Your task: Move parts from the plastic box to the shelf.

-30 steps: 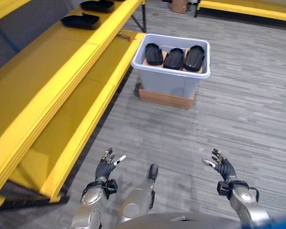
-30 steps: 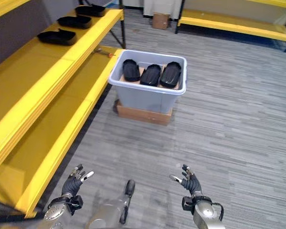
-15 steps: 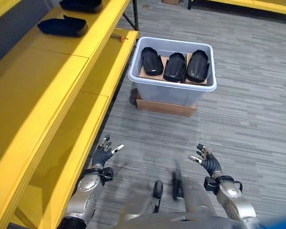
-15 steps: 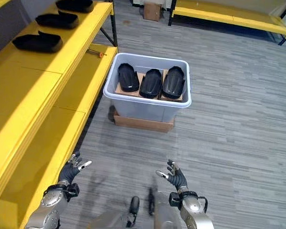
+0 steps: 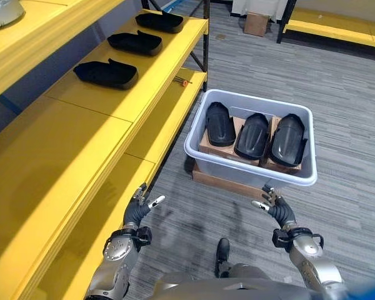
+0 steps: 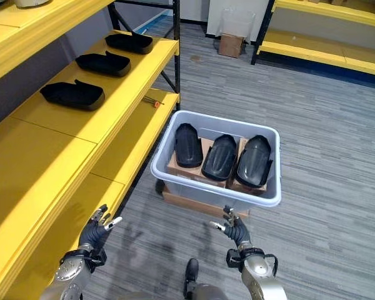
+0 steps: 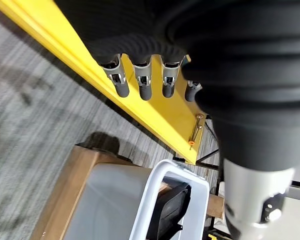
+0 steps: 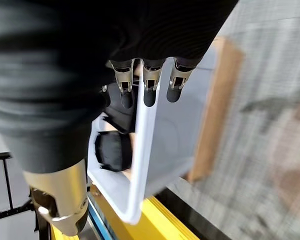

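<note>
Hovering well above the grey floor (image 5: 337, 125), both hands are empty, their fingers loosely spread and only lightly bent. The left hand (image 5: 137, 212) hangs beside the front edge of the yellow shelf (image 5: 81, 144), fingers (image 7: 142, 80) relaxed and touching nothing; its wrist view looks past them to the shelf edge and the box beyond. The right hand (image 5: 276, 209) is just in front of the near wall of the plastic box (image 5: 250, 175), thumb held apart, fingers (image 8: 147, 82) straight and close to the box's pale rim, though contact with it cannot be made out.

The plastic box is pale grey and sits on a flat brown cardboard base (image 5: 228, 182) on the floor, close to the shelf's lower level. Inside it lie three black parts side by side: a left part (image 5: 217, 124), a middle part (image 5: 252, 135) and a right part (image 5: 286, 139). Each is an elongated, rounded shell whose long axis runs from the box's near wall to its far wall, leaning slightly, resting on brown cardboard within the box.

On the shelf's middle level three more black parts lie in a row, well apart from one another: a near one (image 5: 105, 74), a second (image 5: 135, 42) and a far one (image 5: 159, 21). Their long axes run across the shelf's depth. A small orange-tipped tool (image 5: 182, 80) lies on the lower level behind the box.
</note>
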{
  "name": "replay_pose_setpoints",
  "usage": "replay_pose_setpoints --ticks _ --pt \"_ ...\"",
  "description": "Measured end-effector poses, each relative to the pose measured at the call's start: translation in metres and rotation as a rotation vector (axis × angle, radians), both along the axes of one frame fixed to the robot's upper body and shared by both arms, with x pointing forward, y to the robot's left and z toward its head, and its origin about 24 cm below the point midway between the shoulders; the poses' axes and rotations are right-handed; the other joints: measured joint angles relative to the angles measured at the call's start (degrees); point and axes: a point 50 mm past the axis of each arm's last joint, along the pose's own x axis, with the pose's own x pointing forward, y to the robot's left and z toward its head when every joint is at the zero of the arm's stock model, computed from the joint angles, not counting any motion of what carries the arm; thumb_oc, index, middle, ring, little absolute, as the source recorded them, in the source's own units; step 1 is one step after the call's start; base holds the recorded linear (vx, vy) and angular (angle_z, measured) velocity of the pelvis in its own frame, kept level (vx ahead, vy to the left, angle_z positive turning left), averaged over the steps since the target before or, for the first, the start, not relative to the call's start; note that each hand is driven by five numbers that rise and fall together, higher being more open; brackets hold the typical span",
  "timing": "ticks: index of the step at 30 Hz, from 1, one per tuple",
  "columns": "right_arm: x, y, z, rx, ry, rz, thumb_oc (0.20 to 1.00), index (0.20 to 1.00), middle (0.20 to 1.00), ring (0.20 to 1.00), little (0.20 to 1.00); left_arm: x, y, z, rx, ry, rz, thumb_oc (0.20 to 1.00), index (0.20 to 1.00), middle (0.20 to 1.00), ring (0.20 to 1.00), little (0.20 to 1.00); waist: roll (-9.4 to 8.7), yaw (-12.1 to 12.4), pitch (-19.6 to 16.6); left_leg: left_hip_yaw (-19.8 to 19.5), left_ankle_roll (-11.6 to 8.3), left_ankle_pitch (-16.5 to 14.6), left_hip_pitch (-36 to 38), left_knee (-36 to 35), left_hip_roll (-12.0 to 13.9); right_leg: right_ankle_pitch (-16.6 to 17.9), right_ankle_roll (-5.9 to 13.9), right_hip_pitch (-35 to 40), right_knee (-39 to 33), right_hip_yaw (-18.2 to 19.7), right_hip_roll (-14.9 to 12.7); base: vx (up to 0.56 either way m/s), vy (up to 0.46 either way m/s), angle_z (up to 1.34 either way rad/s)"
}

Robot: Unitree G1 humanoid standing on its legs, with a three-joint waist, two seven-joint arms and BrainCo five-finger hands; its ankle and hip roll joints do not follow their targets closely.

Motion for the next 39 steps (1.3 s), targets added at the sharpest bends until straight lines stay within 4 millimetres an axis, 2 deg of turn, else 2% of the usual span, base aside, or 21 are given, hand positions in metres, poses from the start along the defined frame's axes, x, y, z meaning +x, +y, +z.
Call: replay_pose_setpoints --ticks 2,3,4,5,6,7,9,10,11,12,13,14,15,17,18,19,21,22,23,29,39 --pt "-0.006 -0.006 -0.002 0.002 0.014 -0.027 1.0 1.0 1.0 1.0 1.0 -0.001 -0.003 -0.001 -0.011 0.007 -0.003 1.0 1.0 1.0 1.0 1.0 0.12 -2.4 -0.3 0.4 -0.07 0.1 0.5 2.0 -1.2 -1.9 2.15 1.8 -0.1 -0.2 -0.9 0.11 -0.068 0.19" --pt "-0.01 -0.007 -0.004 0.008 0.029 -0.036 1.0 1.0 1.0 1.0 1.0 -0.001 -0.004 -0.002 -0.015 0.007 0.0 1.0 1.0 1.0 1.0 1.0 0.13 -2.6 -0.3 0.5 -0.09 0.1 0.3 3.9 -1.5 -1.7 2.13 2.7 0.0 -0.1 -1.0 0.05 -0.064 0.14" --pt "-0.013 -0.007 -0.006 0.013 0.039 -0.039 1.0 1.0 1.0 1.0 1.0 0.0 -0.003 -0.001 -0.014 0.006 -0.001 1.0 1.0 1.0 1.0 1.0 -0.04 -2.3 -0.1 1.3 -0.28 0.1 -2.0 9.4 -2.8 -2.0 1.82 2.7 1.1 -0.1 -1.2 0.07 -0.08 -0.23" --pt "-0.014 -0.006 -0.009 0.015 0.049 -0.043 1.0 1.0 1.0 1.0 1.0 0.003 -0.001 0.001 -0.013 -0.005 0.003 1.0 1.0 1.0 1.0 1.0 -1.96 -0.7 0.8 4.5 -3.59 3.7 -11.5 27.1 -5.1 -3.0 1.28 1.9 3.1 -1.4 -3.5 0.05 -0.032 -0.2" --pt "-0.015 -0.005 -0.009 0.021 0.051 -0.046 1.0 1.0 1.0 1.0 1.0 0.002 0.001 0.0 -0.006 0.001 0.007 1.0 1.0 1.0 1.0 1.0 -3.69 -0.2 1.0 6.2 -3.76 5.3 -15.1 32.0 -6.6 -5.1 1.27 2.7 2.0 0.1 -5.6 0.09 -0.048 -0.04" --pt "-0.014 -0.008 -0.008 0.015 0.048 -0.056 1.0 1.0 1.0 1.0 1.0 0.003 -0.001 -0.003 -0.017 0.009 0.01 1.0 1.0 1.0 1.0 1.0 -3.7 -0.3 1.7 7.9 0.04 2.6 -16.8 30.2 -5.8 -4.9 1.78 3.4 1.1 -0.5 -5.8 0.14 0.025 0.23" --pt "-0.007 -0.009 -0.007 0.012 0.036 -0.077 1.0 1.0 1.0 1.0 1.0 0.003 -0.006 -0.004 -0.024 0.02 -0.006 1.0 1.0 1.0 1.0 1.0 -3.37 0.5 3.4 6.3 0.82 2.0 -19.5 18.5 -4.0 -7.3 1.42 4.7 1.3 -0.2 -6.2 0.18 0.076 0.23" --pt "-0.003 -0.008 -0.005 0.016 0.024 -0.084 1.0 1.0 1.0 1.0 1.0 0.001 -0.006 -0.005 -0.022 0.027 -0.008 1.0 1.0 1.0 1.0 1.0 -3.87 0.6 4.2 6.2 1.64 3.0 -19.7 7.7 -3.4 -7.6 2.19 6.2 0.4 -0.4 -7.0 0.12 0.091 0.12" --pt "-0.002 -0.009 -0.004 0.014 0.02 -0.085 1.0 1.0 1.0 1.0 1.0 -0.001 -0.005 -0.007 -0.021 0.034 -0.006 1.0 1.0 1.0 1.0 1.0 -3.95 1.1 4.5 6.2 1.27 5.9 -19.6 -3.0 -2.4 -7.2 3.23 7.7 -0.9 -0.3 -7.5 0.13 0.1 0.05" --pt "0.0 -0.013 -0.001 0.007 0.005 -0.095 1.0 1.0 1.0 1.0 1.0 -0.001 -0.006 -0.007 -0.022 0.034 -0.006 1.0 1.0 1.0 1.0 1.0 -2.78 1.5 5.2 6.3 0.02 9.1 -20.1 -9.2 -0.9 -7.1 4.53 9.2 -1.7 -0.5 -6.9 0.11 0.111 -0.24" --pt "0.0 -0.015 -0.001 -0.003 0.005 -0.102 1.0 1.0 1.0 1.0 1.0 -0.004 -0.006 -0.009 -0.021 0.045 -0.004 1.0 1.0 1.0 1.0 1.0 -1.56 1.8 5.7 5.3 -0.13 10.8 -20.6 -10.2 0.5 -8.7 4.97 11.1 -1.9 0.1 -6.3 0.1 0.131 -0.45" --pt "-0.002 -0.016 -0.003 -0.006 0.016 -0.105 1.0 1.0 1.0 1.0 1.0 -0.009 -0.006 -0.012 -0.021 0.063 -0.003 1.0 1.0 1.0 1.0 1.0 -0.29 1.8 5.0 3.9 0.24 11.1 -20.2 -8.0 0.7 -9.4 5.86 12.4 -1.9 1.4 -6.0 0.11 0.173 -0.96" --pt "-0.003 -0.015 -0.004 -0.005 0.02 -0.1 1.0 1.0 1.0 1.0 1.0 -0.015 -0.005 -0.015 -0.021 0.084 0.002 1.0 1.0 1.0 1.0 1.0 0.87 1.7 4.4 1.7 0.73 14.0 -18.8 -5.5 0.0 -10.1 7.38 13.6 -1.6 4.1 -6.4 0.16 0.246 -1.17" --pt "-0.008 -0.013 -0.006 0.004 0.03 -0.102 1.0 1.0 1.0 1.0 1.0 -0.012 -0.003 -0.012 -0.014 0.069 0.002 1.0 1.0 1.0 1.0 1.0 -0.12 1.1 4.1 3.3 2.24 19.7 -17.7 -6.1 -2.3 -11.0 9.88 13.9 -1.0 6.4 -8.4 0.15 0.229 -0.67" --pt "-0.014 -0.012 -0.008 0.016 0.043 -0.112 1.0 1.0 1.0 1.0 1.0 0.0 -0.003 -0.005 -0.009 0.028 -0.008 1.0 1.0 1.0 1.0 1.0 -1.48 -0.1 3.6 4.3 3.41 20.6 -16.4 -8.5 -3.8 -11.0 10.5 13.9 -0.2 5.7 -10.8 0.09 0.152 -0.17" --pt "-0.017 -0.01 -0.011 0.027 0.055 -0.115 1.0 1.0 1.0 1.0 1.0 0.005 -0.002 0.001 -0.005 0.0 -0.012 1.0 1.0 1.0 1.0 1.0 -1.71 -0.3 3.7 4.8 4.93 21.7 -14.3 -10.8 -4.3 -10.7 11.56 13.4 1.2 5.8 -11.7 0.08 0.143 -0.21" --pt "-0.02 -0.002 -0.014 0.051 0.071 -0.105 1.0 1.0 1.0 1.0 1.0 0.012 0.0 0.005 0.011 -0.021 -0.024 1.0 1.0 1.0 1.0 1.0 -1.52 -0.5 3.6 5.5 6.35 21.8 -10.4 -13.7 -4.4 -11.9 13.61 13.5 0.7 6.0 -10.3 0.06 0.109 -0.33" --pt "-0.02 0.002 -0.015 0.055 0.073 -0.09 1.0 1.0 1.0 1.0 1.0 0.012 0.001 0.006 0.018 -0.021 -0.028 1.0 1.0 1.0 1.0 1.0 -1.69 -0.5 3.5 6.1 6.77 21.1 -9.4 -13.8 -4.9 -11.8 13.58 13.3 -0.8 6.0 -9.0 0.07 0.1 -0.09" --pt "-0.018 0.003 -0.014 0.055 0.069 -0.084 1.0 1.0 1.0 1.0 1.0 0.008 0.0 0.003 0.014 -0.009 -0.032 1.0 1.0 1.0 1.0 1.0 -1.65 -0.6 2.5 6.5 7.26 20.3 -8.6 -13.8 -5.9 -9.8 11.61 13.4 -1.6 6.0 -9.0 0.06 0.086 -0.08" --pt "-0.009 0.007 -0.009 0.06 0.042 -0.059 1.0 1.0 1.0 1.0 1.0 -0.011 0.004 -0.006 0.017 0.05 -0.014 1.0 1.0 1.0 1.0 1.0 -2.12 0.5 0.9 8.0 6.41 19.4 -7.6 -13.8 -5.7 -9.9 11.39 14.3 -1.6 6.1 -8.9 0.05 0.037 -0.08" --pt "-0.009 0.008 -0.005 0.063 0.025 -0.056 1.0 1.0 1.0 1.0 1.0 -0.013 0.005 -0.006 0.019 0.056 -0.008 1.0 1.0 1.0 1.0 1.0 -3.4 0.3 -0.4 8.2 5.66 19.3 -7.6 -14.1 -3.9 -10.4 10.24 13.6 -1.6 6.7 -7.2 0.02 -0.001 -0.03"
